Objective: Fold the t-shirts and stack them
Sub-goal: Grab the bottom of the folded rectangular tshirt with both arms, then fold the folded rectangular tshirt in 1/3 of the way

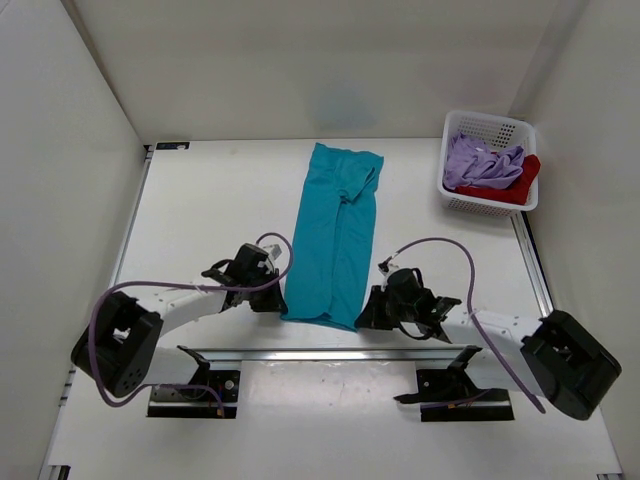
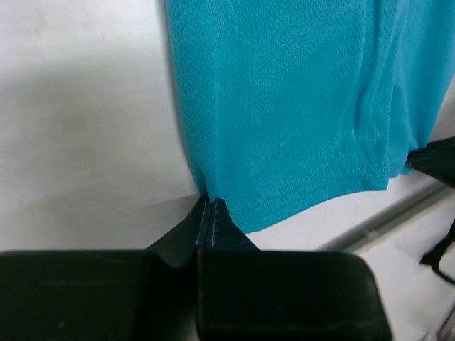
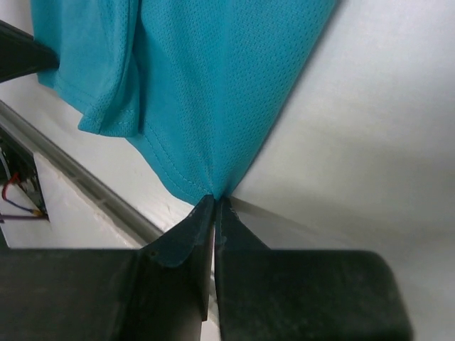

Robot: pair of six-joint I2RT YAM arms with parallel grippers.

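Left gripper (image 2: pixel 212 202): jaws pressed together, pinching the near left corner of the teal t-shirt (image 1: pixel 335 240); in the left wrist view the hem runs straight into the closed fingertips (image 2: pixel 229 229).
Right gripper (image 3: pixel 215 199): jaws also together, clamped on the near right corner of the same shirt; in the right wrist view the cloth is drawn to a point where it meets the fingertips (image 3: pixel 181 238).
Table (image 1: pixel 220 200): white and flat, with pale walls on three sides; both arm bases sit at its near edge.
Teal t-shirt: lies flat in the middle of the table as a long, narrow strip running from the near edge toward the far side, with the sides folded in. Its mesh weave is clear in both wrist views, and no print shows on the visible cloth.
Basket (image 1: pixel 480 207): white plastic lattice, at the far right corner of the table, well apart from the teal shirt.
Lavender t-shirt (image 1: pixel 480 162): crumpled inside the basket, on the left and on top.
Red t-shirt (image 1: pixel 520 185): bunched in the basket's right side, partly under the lavender one and spilling over the rim.
Rail (image 1: pixel 330 354): metal strip across the near edge, just beside the teal shirt's hem.
Cables (image 1: pixel 440 242): a purple loop arches over each arm.
Sticker (image 1: pixel 172 146): small dark label at the far left table corner; any writing is too small to read.
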